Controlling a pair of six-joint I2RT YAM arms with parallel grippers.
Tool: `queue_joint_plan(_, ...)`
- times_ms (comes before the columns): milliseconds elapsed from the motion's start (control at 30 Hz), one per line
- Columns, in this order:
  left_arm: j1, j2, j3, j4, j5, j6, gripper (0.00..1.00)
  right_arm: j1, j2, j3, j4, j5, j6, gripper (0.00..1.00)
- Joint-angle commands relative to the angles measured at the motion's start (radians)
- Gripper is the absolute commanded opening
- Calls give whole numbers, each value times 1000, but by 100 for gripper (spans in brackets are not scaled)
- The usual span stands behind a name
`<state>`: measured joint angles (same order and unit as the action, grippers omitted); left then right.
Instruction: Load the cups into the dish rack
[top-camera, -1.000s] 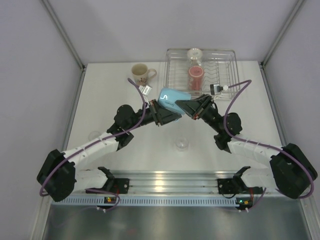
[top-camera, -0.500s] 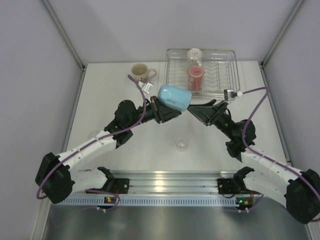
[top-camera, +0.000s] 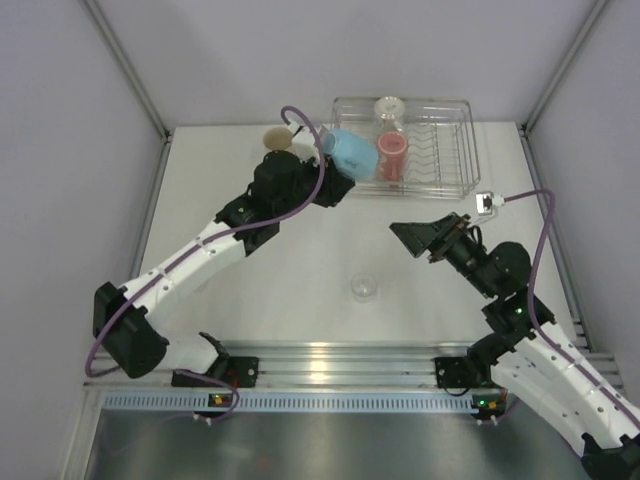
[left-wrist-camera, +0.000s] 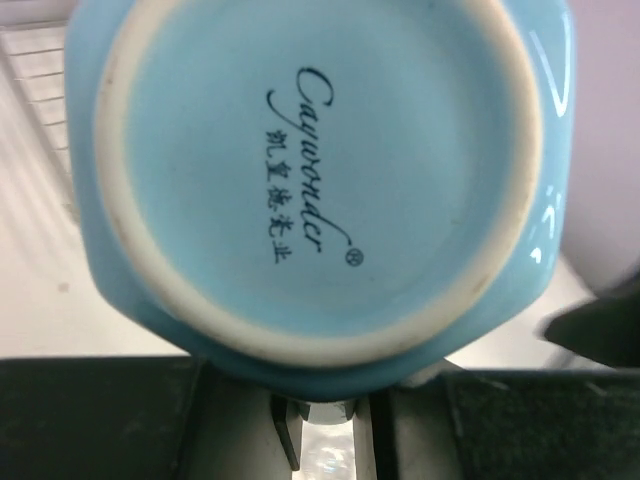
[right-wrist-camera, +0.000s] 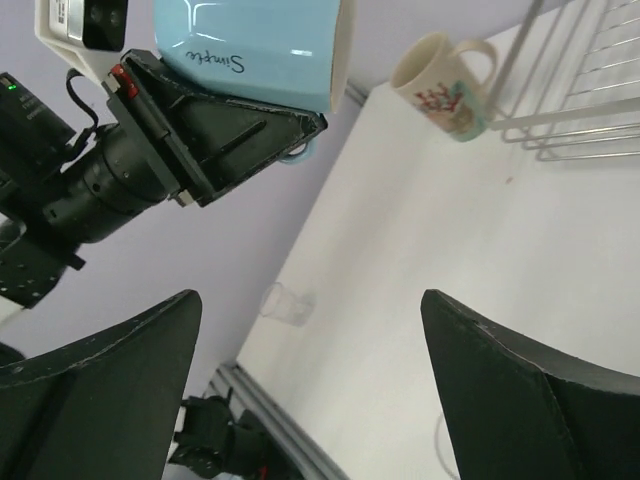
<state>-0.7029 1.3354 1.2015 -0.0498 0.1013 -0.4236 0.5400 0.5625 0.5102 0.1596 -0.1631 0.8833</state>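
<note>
Table (top-camera: 300, 270): white work surface, with both arm bases at the near edge.
Dish rack (top-camera: 440, 150): wire basket at the far right of the table. Upright plate wires fill its right half, and the left half is open for cups.
Left gripper (top-camera: 335, 175): closed on the blue cup and held up off the table at the rack's left edge. This arm is far nearer to the rack than the other.
Right gripper (top-camera: 408, 240): fingers spread wide and holding nothing. It sits on the near side of the rack, well apart from every cup.
Blue cup (top-camera: 348, 152): lies on its side in the grip. Its base faces the left wrist and its mouth points right, toward the rack. From above it overlaps the rack's left rim, just beside the red tumbler.
Coming move (judged): carry the cup a little further right, then lower it into the open half.
Cream mug (right-wrist-camera: 447, 82): on the table just left of the rack, not yet loaded.
Red tumbler (top-camera: 390, 155): inside the rack, left of the plate wires.
Clear glass (top-camera: 388, 108): inside the rack, at its far edge.
Small glass (top-camera: 364, 288): on the table near the middle, not yet loaded.
</note>
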Motion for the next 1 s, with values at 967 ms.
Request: queue_joint_plan(967, 111, 889, 943, -97, -336, 215, 0, -6, -164, 42, -427, 409, -357, 91)
